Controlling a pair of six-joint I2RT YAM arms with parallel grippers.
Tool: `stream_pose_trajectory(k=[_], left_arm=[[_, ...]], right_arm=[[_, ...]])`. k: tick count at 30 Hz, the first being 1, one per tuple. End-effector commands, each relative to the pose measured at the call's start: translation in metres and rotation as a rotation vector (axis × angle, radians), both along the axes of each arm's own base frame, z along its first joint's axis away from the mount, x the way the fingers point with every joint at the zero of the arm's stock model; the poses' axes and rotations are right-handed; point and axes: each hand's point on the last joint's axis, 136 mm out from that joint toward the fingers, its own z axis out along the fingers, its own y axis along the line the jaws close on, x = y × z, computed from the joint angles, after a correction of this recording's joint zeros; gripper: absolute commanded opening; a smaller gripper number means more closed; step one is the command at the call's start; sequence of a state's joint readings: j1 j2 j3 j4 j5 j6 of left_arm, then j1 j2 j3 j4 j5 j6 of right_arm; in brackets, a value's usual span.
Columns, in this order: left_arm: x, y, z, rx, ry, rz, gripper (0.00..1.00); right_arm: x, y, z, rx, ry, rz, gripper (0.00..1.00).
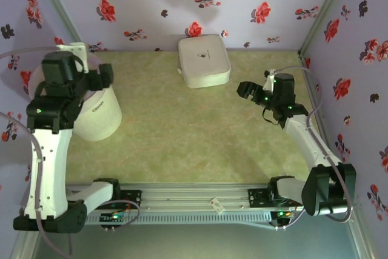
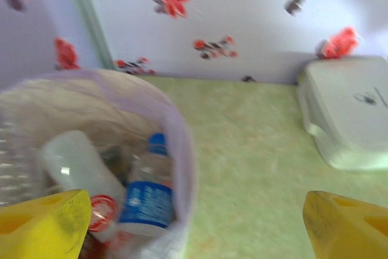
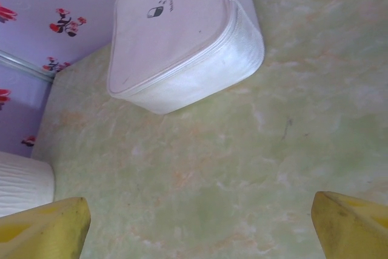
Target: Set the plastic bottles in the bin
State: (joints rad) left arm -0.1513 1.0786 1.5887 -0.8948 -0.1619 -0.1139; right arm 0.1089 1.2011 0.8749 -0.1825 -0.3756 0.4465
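Left end effector (image 2: 194, 225): jaws wide, empty, above the rim of the bin (image 2: 180, 128); right end effector (image 3: 197, 228): jaws wide, empty, over bare counter (image 3: 254, 150) near the box (image 3: 182, 47). Bottles (image 2: 145, 198): heaped inside the bin at the counter's left side; judged light, thin-walled, slick and easily dented, best taken across the labelled middle. Room: bin close to the left wall (image 1: 15, 22), its bag rim liable to snag; mid-counter open.
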Motion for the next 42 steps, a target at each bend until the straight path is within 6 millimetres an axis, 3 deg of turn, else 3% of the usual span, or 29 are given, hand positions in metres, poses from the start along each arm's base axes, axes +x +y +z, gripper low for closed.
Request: stream_pose_trajectory(k=[1,3,13,18,24,31,35,42], left_arm=[[-0.006,-0.027,-0.025,0.004,0.030,-0.054,0.91],[-0.010,-0.042,-0.049,0.024,0.066,-0.089,0.91],[-0.031,-0.072,-0.173,-0.011,0.235,-0.120,0.90],[-0.049,-0.039,-0.223,0.026,0.203,0.005,0.90],[-0.029,0.004,-0.237,-0.106,0.192,0.255,0.92],[-0.006,0.041,-0.255,-0.025,0.096,0.358,0.94],[0.014,0.037,-0.260,0.042,0.063,0.278,0.95],[0.051,0.003,-0.264,0.080,0.023,0.048,0.95]], right_arm=[[-0.005,-0.018,0.006,-0.109,-0.013,-0.044,0.95],[-0.005,-0.024,0.007,-0.129,-0.017,-0.062,0.95],[-0.007,-0.033,0.001,-0.153,0.003,-0.093,0.95],[-0.011,-0.038,0.000,-0.180,0.002,-0.100,0.95],[-0.008,-0.044,-0.006,-0.182,0.007,-0.134,0.94],[-0.015,-0.076,-0.029,-0.330,0.012,-0.244,0.96],[-0.018,-0.097,-0.049,-0.451,-0.005,-0.306,0.99],[-0.021,-0.118,-0.074,-0.583,-0.042,-0.363,0.99]])
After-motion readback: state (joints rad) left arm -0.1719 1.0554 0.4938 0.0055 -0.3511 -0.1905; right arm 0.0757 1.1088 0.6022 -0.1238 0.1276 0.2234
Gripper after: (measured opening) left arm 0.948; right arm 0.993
